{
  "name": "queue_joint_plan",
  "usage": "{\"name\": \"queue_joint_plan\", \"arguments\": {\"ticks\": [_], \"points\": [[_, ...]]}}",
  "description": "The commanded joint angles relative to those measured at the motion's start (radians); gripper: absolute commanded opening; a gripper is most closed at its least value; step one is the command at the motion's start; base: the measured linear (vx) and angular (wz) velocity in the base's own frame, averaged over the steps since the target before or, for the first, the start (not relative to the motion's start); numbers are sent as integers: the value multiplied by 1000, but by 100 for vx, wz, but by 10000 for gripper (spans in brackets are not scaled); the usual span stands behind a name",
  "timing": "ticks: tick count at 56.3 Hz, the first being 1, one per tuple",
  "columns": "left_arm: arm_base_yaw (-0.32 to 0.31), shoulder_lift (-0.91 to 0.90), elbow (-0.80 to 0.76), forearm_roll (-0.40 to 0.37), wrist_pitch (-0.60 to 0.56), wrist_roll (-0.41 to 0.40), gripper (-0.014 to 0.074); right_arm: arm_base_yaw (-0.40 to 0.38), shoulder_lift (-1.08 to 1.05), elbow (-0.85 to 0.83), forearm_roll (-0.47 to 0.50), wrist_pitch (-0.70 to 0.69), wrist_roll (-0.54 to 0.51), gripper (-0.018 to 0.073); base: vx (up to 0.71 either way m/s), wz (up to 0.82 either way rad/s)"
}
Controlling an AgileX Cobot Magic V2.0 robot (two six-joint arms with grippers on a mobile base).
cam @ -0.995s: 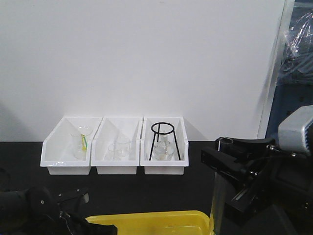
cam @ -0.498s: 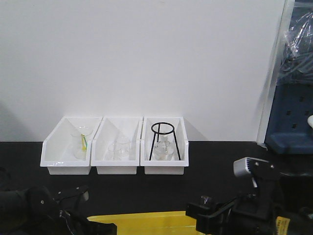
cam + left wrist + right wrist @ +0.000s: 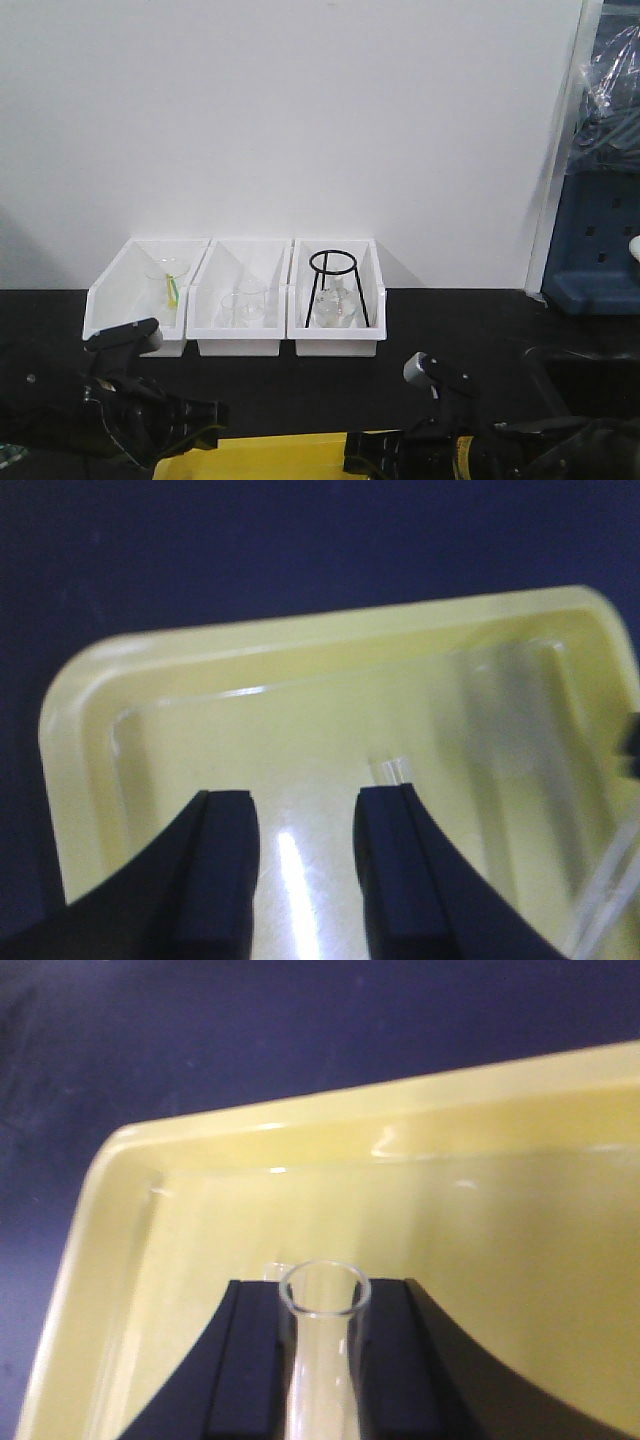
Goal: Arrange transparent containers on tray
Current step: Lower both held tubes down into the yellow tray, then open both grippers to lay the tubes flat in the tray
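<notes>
Since a second ago the right arm has dropped from high to low at the tray. The right gripper clamps one test tube just above the tray floor. The left gripper hovers over the tray, jaws moderately apart and empty. Beyond, three white bins stand against the wall
</notes>
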State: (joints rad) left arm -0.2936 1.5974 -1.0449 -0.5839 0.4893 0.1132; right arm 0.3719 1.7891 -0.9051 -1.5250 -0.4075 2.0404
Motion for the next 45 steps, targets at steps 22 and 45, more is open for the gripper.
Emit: {"name": "queue_joint_plan", "arguments": {"ticks": [22, 45], "points": [[-6, -158, -31, -22, -74, 31, 372, -3, 104, -85, -38, -4, 76, -3, 0, 0], [-6, -158, -31, -27, -65, 14, 372, -3, 107, -82, -37, 64, 83, 284, 0, 0]]}}
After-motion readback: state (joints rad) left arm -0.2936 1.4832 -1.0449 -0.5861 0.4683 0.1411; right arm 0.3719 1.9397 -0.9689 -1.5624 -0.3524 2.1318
